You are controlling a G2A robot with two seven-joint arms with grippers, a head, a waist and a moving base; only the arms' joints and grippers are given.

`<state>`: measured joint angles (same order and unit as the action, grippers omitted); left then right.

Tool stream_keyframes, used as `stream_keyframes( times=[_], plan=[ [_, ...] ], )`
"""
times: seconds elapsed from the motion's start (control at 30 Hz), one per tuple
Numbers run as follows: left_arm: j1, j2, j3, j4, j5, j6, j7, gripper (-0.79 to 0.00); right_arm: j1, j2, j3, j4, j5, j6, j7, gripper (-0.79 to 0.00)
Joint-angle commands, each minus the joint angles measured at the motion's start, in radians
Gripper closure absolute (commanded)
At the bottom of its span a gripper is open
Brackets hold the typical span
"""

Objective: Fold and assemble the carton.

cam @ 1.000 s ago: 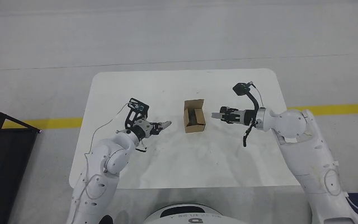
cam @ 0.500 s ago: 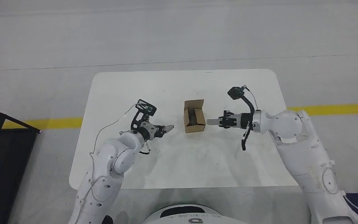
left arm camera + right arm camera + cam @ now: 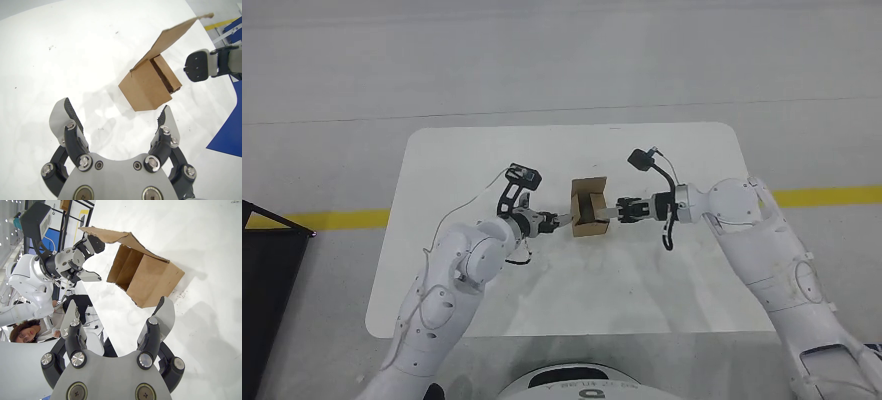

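Both arms have closed in since a second ago: they were just a little farther out on either side, and now the left end effector (image 3: 564, 220) and the right end effector (image 3: 614, 213) sit just beside the carton (image 3: 589, 207), one on each side. The carton hasn't budged as far as I can tell. It's around the middle of the worktop (image 3: 442, 180), mouth open, with one long flap (image 3: 175, 36) sticking up free from a rim. Both end effectors are spread wide and holding nothing. My read on handling: it's thin corrugated card, so very light, stiff across the panels but floppy at the creases. It'll probably skate on the smooth white top if I push from one side only. I'd brace one wall with one arm and take the flap near its free edge with the other, going gentle because a hard pinch would dent it. What's in the way is mostly the raised flap standing up at the carton's back edge, plus the two end effectors crowding each other. Off the worktop there's a yellow floor stripe (image 3: 332, 217), a dark stand, some shelving and a person.
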<state>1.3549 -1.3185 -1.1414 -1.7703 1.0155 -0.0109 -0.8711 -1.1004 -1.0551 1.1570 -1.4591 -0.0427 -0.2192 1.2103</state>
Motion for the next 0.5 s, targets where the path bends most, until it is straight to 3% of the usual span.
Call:
stream_keyframes(
  times=[0.0, 0.2, 0.27, 0.33, 0.37, 0.4, 0.47],
  plan=[
    [-0.033, -0.004, 0.018, 0.031, -0.003, 0.019, -0.009, -0.785, 0.021, -0.005, -0.026, 0.022, 0.001, -0.001, -0.002, -0.708],
    [-0.099, -0.018, 0.079, 0.093, 0.005, 0.061, -0.006, -0.782, 0.051, -0.010, -0.051, 0.060, 0.020, -0.015, -0.013, -0.693],
    [-0.123, -0.023, 0.099, 0.116, 0.000, 0.068, -0.009, -0.723, 0.050, -0.009, -0.047, 0.062, 0.026, -0.024, -0.015, -0.690],
    [-0.147, -0.028, 0.117, 0.142, 0.001, 0.075, -0.008, -0.613, 0.046, -0.006, -0.039, 0.061, 0.031, -0.029, -0.021, -0.693],
    [-0.159, -0.030, 0.126, 0.157, 0.004, 0.079, -0.009, -0.474, 0.044, -0.005, -0.034, 0.061, 0.036, -0.030, -0.025, -0.686],
    [-0.169, -0.033, 0.133, 0.169, 0.004, 0.083, -0.008, -0.388, 0.041, -0.003, -0.028, 0.062, 0.040, -0.029, -0.028, -0.677],
    [-0.188, -0.037, 0.146, 0.190, 0.004, 0.090, -0.011, -0.314, 0.037, -0.001, -0.021, 0.060, 0.043, -0.027, -0.034, -0.665]
  ],
)
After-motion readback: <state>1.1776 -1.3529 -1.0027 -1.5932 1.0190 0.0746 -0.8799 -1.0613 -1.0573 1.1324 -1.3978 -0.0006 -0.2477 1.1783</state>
